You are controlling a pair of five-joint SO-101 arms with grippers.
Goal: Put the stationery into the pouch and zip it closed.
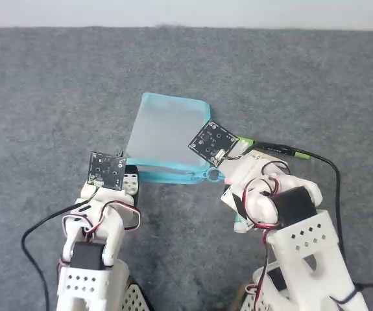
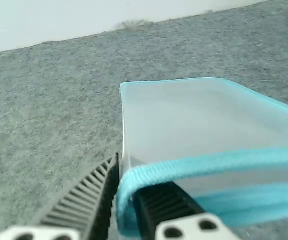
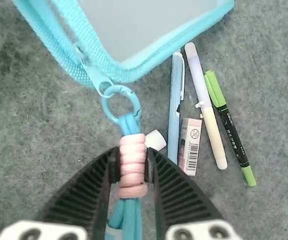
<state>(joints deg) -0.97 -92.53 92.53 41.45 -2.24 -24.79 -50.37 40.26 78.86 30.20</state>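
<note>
Grey felt-like mat (image 1: 43, 97) running back to a pale wall (image 1: 186, 13), and on the left the left gripper (image 2: 127, 192) is pinching the pouch (image 1: 167, 133) by its blue near-edge band, jaws closed onto it. Moving right, the right gripper (image 3: 132, 156) is clamping the pink zip pull (image 3: 132, 172) at the pouch's corner. Further right, the blue pen (image 3: 175, 105), pale highlighter (image 3: 206, 115), green pen (image 3: 229, 135) and eraser (image 3: 190, 145) are lying outside, just beside the pouch. Nothing's looking packed yet; loading and zipping are both remaining. Open mat is stretching left and beyond, though the right arm is crowding the pens
</note>
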